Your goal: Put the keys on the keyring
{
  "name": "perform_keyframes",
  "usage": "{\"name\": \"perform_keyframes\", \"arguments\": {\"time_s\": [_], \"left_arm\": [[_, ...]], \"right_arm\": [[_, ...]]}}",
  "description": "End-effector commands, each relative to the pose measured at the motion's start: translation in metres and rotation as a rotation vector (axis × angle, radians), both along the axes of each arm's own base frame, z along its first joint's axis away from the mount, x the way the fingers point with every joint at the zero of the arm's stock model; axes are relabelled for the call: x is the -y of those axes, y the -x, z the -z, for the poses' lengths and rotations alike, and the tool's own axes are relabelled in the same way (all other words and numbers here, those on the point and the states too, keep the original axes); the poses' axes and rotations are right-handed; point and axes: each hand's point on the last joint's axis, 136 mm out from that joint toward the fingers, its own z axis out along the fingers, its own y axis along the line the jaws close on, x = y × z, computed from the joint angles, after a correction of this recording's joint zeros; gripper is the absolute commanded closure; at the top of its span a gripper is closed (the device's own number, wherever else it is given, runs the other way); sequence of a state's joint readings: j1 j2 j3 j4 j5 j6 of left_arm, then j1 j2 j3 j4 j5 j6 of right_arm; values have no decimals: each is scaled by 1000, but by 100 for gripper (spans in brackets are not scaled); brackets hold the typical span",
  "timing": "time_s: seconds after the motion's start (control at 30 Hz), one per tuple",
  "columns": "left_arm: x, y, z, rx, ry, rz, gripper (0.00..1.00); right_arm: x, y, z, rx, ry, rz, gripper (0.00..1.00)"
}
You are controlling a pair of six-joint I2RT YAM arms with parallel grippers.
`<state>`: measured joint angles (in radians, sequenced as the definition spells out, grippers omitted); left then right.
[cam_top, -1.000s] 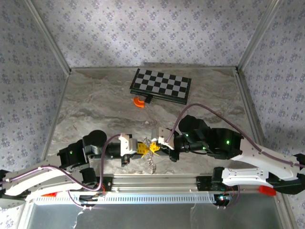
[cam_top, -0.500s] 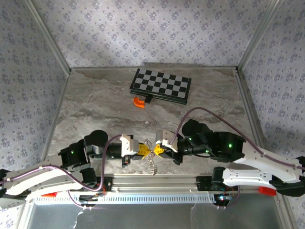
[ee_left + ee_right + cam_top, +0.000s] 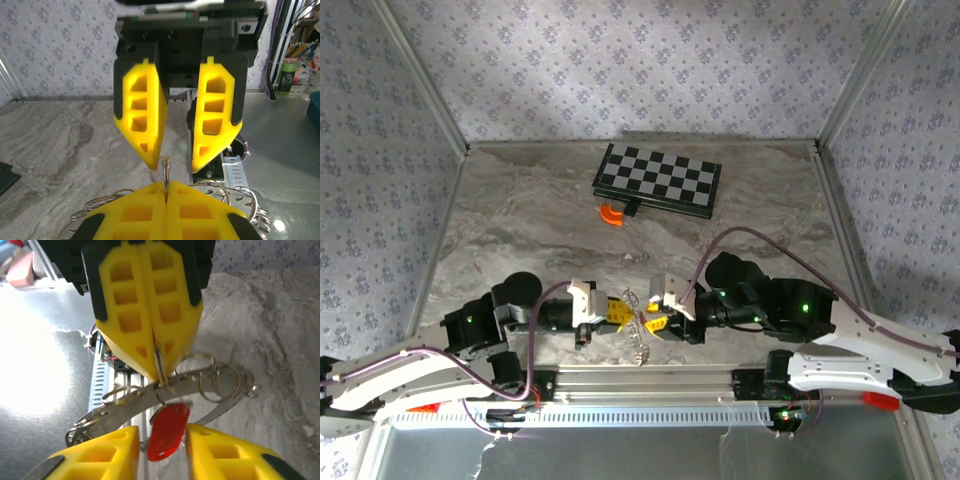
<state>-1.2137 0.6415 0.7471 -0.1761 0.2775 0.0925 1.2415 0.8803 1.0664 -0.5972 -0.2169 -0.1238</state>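
Red key point(image 3: 167, 431) low centre in right wrist view, apparently loose between parted fingers of right tool point(image 3: 176, 165). Long axis tilted up toward keyring point(image 3: 159, 360), pinched in shut left tool point(image 3: 156, 375) just above. Silver rings point(image 3: 220, 385) fanned around. Right tool nearer.

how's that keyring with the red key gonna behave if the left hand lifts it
Probably floppy: the keyring hangs from the left hand by one thin loop, smaller rings draped below, so it should swing. Likely light, being thin metal. The red key dangles inside the open right hand and may twist away if nudged.
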Motion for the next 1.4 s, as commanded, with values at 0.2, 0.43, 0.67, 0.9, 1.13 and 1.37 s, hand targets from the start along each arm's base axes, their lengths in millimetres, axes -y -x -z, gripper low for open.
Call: {"name": "perform_keyframes", "arguments": {"time_s": [0.2,0.43,0.67,0.9,1.13,1.37], "left_arm": [[-8,11,-37,33,138,41,100],[-10,11,-38,30,149,37,100],[-12,7,-40,35,158,11,100],[-13,6,-40,38,166,3,100],[-13,6,-40,36,170,3,100],[-13,7,-42,39,176,5,100]], "right_arm": [[-3,2,-7,-26,-119,17,57],[-7,11,-11,-33,-163,-26,60],[-13,16,-4,-54,-166,-55,60],[-18,11,-1,-49,-186,-30,61],[-28,13,1,-62,-190,-50,64],[-30,9,1,-52,-198,-34,78]]}}
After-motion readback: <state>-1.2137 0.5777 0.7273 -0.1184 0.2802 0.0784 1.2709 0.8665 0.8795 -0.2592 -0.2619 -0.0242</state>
